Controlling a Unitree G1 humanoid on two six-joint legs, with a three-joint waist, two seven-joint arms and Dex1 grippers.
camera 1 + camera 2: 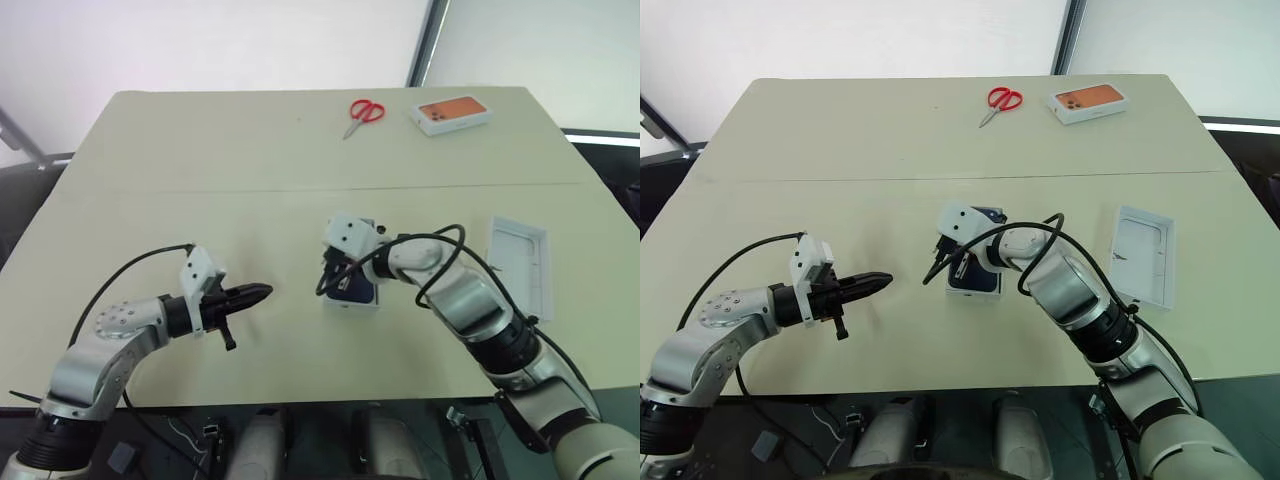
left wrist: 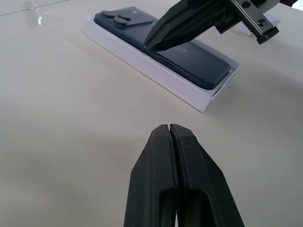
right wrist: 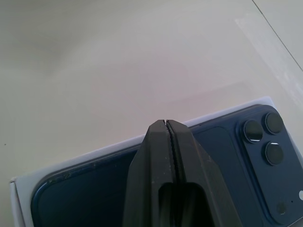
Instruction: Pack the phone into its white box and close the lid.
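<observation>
The phone [image 2: 189, 56] lies back-up inside the white box [image 2: 156, 75], which rests on the table [image 1: 300, 180] near its middle. The camera cluster [image 3: 265, 137] faces upward at the far end of the phone. In the left wrist view, the white box wall surrounds the phone on all visible sides and the phone sits level within it.

The right gripper [image 2: 154, 45] is directly above the phone, pointing down and to the left, with its two black fingers pressed together and holding nothing. Its tip stands at the phone's back, about midway along the body; whether it actually touches cannot be determined.

The left gripper [image 1: 258, 293] is to the left of the white box, apart from it, pointing toward it. Its fingers are also closed together and empty.

The lid [image 1: 520, 262] lies flat on the table to the right of the right arm, hollow side up. A pair of red-handled scissors [image 1: 362, 113] and a white box with orange top [image 1: 452, 114] lie near the far table edge.
</observation>
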